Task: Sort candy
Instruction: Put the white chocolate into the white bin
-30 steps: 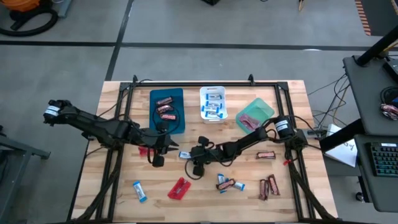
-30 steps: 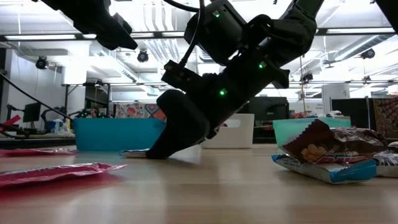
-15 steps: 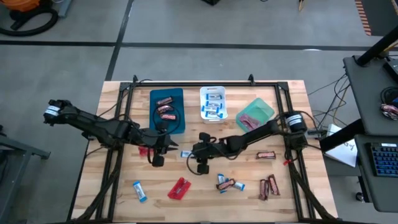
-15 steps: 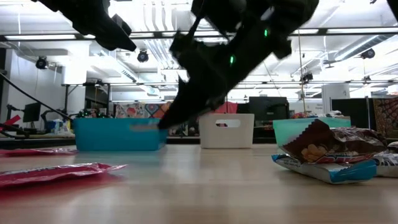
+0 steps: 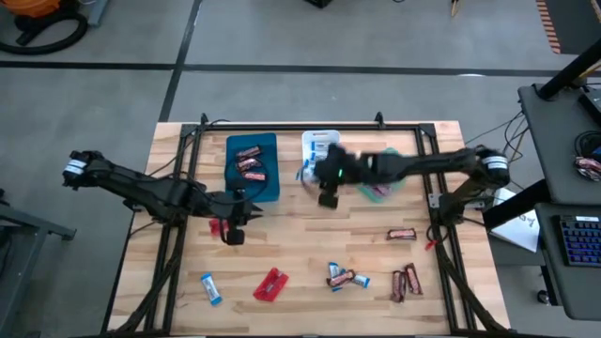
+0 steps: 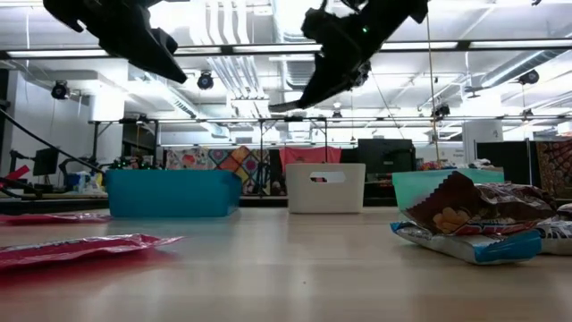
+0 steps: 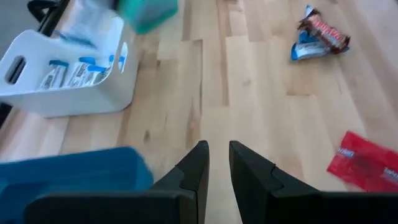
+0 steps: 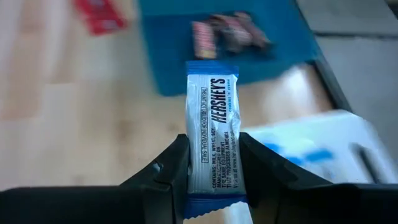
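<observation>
- Since the earlier frames the right arm has lifted off the middle of the worktop (image 5: 188, 282) and swung toward twelve o'clock; the right gripper (image 5: 326, 194) now hangs just beside the white tray (image 5: 322, 141), at its six o'clock edge.
- Its jaws are closed on a blue-and-white bar (image 8: 212, 140), pinched across the lower half, with the wrapper standing out past the fingers (image 8: 166, 174).
- The left gripper (image 7: 216, 163) waits over bare wood near the blue tray (image 5: 252, 192), jaws nearly together with a narrow gap and nothing between them.
- Step in hand, as I judge it: carrying this bar to the white tray, which already holds blue-and-white bars (image 7: 68, 74); the blue tray holds dark brown-red bars (image 5: 249, 161).
- The next move calls for bringing the jaws fully over the white tray's opening, then parting them so the bar drops inside and not on the rim.
- Loose candy (image 5: 343, 277) remains toward six o'clock, with a red packet (image 5: 270, 284) and more bars (image 5: 406, 280), so sorting looks well short of done.
</observation>
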`<action>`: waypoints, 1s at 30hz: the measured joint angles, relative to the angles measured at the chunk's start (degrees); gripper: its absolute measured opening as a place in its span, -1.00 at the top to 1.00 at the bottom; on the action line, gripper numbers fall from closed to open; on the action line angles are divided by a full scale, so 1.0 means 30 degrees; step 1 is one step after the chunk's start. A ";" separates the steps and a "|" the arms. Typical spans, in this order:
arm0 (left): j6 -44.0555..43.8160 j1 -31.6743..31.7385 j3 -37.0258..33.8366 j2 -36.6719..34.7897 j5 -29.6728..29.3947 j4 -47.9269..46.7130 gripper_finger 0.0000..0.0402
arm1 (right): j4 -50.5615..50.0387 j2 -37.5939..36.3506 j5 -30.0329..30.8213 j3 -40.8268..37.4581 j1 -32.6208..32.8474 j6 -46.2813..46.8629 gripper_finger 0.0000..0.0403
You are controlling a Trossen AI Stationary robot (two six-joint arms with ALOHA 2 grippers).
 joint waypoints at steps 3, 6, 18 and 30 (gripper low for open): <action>-0.0125 0.0016 -0.0007 -0.0386 -0.0472 -0.0432 0.76 | -0.0822 -0.0357 -0.1546 0.0014 -0.2330 -0.0581 0.45; -0.0195 0.0060 -0.0007 -0.0835 -0.0917 -0.0836 0.76 | -0.1004 -0.0109 -0.3629 0.0007 -0.4522 -0.1463 0.45; -0.2602 0.0468 -0.0007 -0.2183 -0.1303 -0.1721 0.76 | -0.0677 0.2816 -0.6157 0.0007 -0.8748 -0.4321 0.41; -1.0167 0.0455 -0.0007 -0.2103 0.0535 -0.6882 0.76 | 0.1125 0.3520 -0.6082 0.0007 -0.8773 -0.3511 0.25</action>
